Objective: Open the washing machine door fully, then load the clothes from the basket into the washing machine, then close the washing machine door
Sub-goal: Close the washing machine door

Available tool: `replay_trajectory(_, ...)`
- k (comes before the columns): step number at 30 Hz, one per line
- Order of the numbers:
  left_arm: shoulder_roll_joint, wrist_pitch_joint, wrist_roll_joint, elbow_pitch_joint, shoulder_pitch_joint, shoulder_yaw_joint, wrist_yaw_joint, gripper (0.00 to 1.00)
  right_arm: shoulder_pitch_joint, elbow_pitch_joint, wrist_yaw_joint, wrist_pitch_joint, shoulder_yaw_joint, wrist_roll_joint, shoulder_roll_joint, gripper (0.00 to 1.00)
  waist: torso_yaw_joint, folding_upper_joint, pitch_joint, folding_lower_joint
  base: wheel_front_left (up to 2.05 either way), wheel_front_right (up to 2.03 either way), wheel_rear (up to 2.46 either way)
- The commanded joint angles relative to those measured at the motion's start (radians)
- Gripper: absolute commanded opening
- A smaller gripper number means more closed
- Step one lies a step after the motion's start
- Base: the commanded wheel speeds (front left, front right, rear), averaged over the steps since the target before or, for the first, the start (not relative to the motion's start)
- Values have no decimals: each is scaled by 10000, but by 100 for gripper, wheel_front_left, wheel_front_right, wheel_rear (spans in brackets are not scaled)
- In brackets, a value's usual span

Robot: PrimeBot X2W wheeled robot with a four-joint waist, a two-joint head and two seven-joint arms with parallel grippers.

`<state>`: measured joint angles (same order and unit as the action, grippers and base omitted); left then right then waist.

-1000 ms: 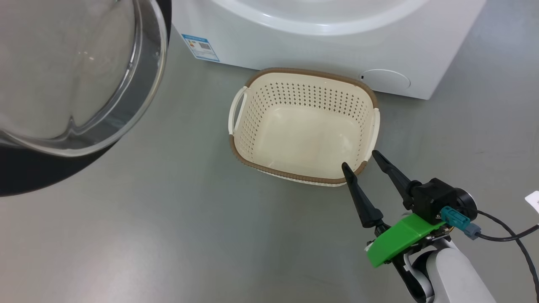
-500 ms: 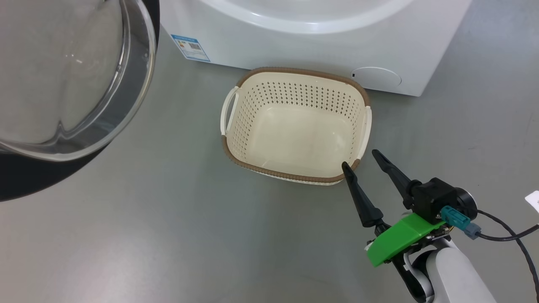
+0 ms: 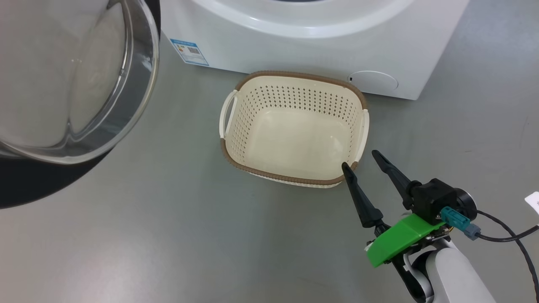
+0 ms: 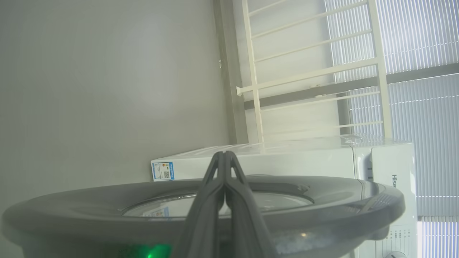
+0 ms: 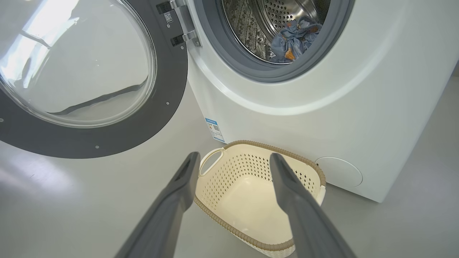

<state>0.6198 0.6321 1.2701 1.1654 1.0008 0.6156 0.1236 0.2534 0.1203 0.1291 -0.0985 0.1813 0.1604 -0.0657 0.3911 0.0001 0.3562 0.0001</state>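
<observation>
The washing machine door [image 3: 63, 84] hangs open at the upper left, black rim around a bulging glass bowl. In the right wrist view the door [image 5: 168, 89] is swung wide and blue clothes [image 5: 292, 36] with orange figures lie in the steel drum of the washing machine [image 5: 322, 107]. The cream basket [image 3: 294, 75] sits on the floor before the machine, with nothing in it. My right gripper [image 3: 359, 159] hovers open at the basket's near right corner, holding nothing. My left gripper [image 4: 225, 154] is shut and empty, its fingers lying over the door's dark outer rim [image 4: 340, 204].
Grey floor spreads to the left of and in front of the basket. A blue label [image 3: 189, 52] marks the machine's lower front, and a round cap [image 3: 372, 80] sits at its lower right. A white rack [image 4: 315, 71] and window blinds stand behind the machine.
The whole head picture has shifted a little, so the camera moved. My right gripper keeps the same open pose, and the basket stays in place.
</observation>
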Motion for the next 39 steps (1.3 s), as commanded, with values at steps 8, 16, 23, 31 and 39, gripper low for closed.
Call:
replay_trajectory(8,213,1662,651,-1326,-1113,-121,70,0,189,-86,16,-176,303,130,155,100,22,-1,-183,-1,0,0,0)
replay_trajectory(16,-186,3098,1245,-2477,-1718,-279,70,0,183,101,16,-344,348,305,155,100,63,-1,-475,-1,0,0,0)
replay_trajectory(23,-635,4259,1835,-3521,-2248,-321,70,0,146,267,16,-496,385,459,155,100,89,-1,-697,-1,0,0,0)
replay_trajectory(31,-1026,5412,2378,-4312,-2838,-315,70,0,119,521,16,-652,404,583,155,100,43,-1,-945,-1,0,0,0)
replay_trajectory(39,-1545,5995,2594,-5106,-3385,-429,40,0,119,604,16,-752,425,658,155,100,-23,-1,-1053,-1,0,0,0)
